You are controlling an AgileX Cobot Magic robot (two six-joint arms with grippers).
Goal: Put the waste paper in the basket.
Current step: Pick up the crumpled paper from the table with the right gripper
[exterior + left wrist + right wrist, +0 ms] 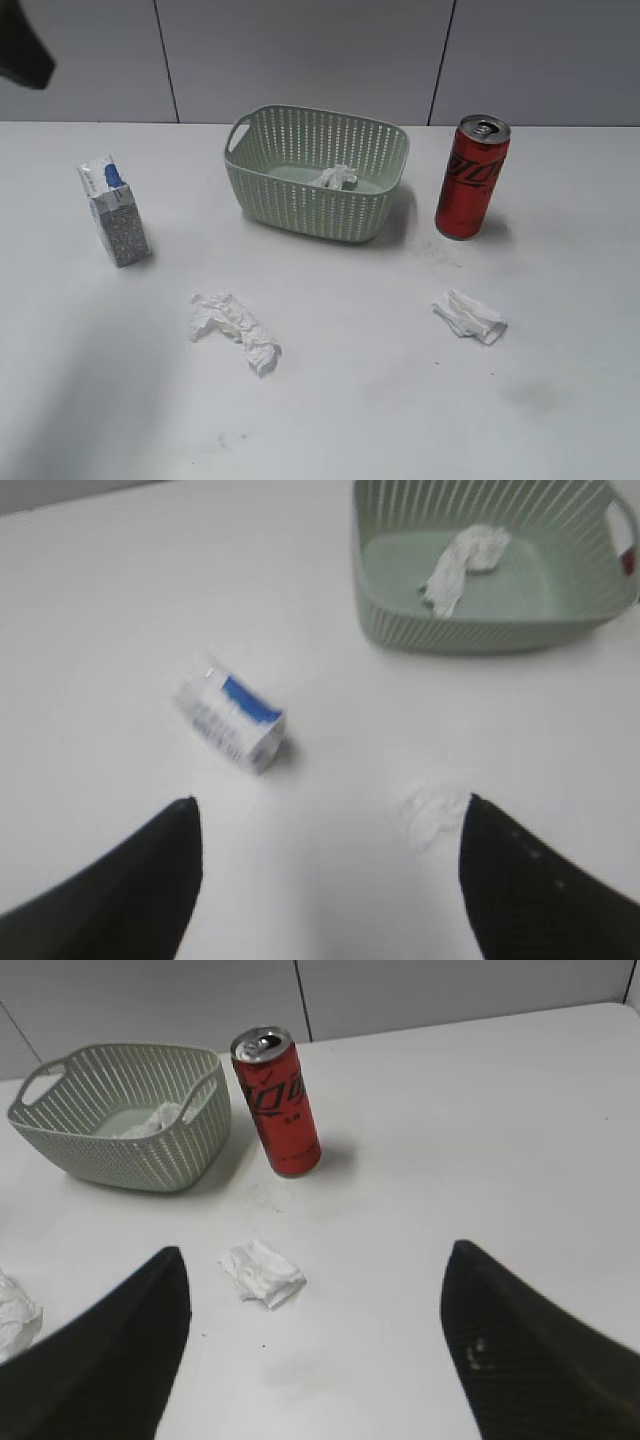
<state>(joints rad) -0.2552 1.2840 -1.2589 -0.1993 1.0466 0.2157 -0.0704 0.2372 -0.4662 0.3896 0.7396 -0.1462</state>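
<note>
Centrally on the white table [560, 420] we see the basket [300, 205] with one wad [335, 178] lying inside, a red can [472, 178] upright to its right and a packet [116, 212] upright well to its left. Two more wads lie on the table in front, the longer one [235, 328] at left, the smaller [469, 316] at right. Our left gripper [325, 880] and right gripper [315, 1350] both hang with fingers spread wide, holding nothing.

White table [560, 420] carries basket [300, 205], can [472, 178], packet [116, 212], two paper wads [235, 328]
</note>
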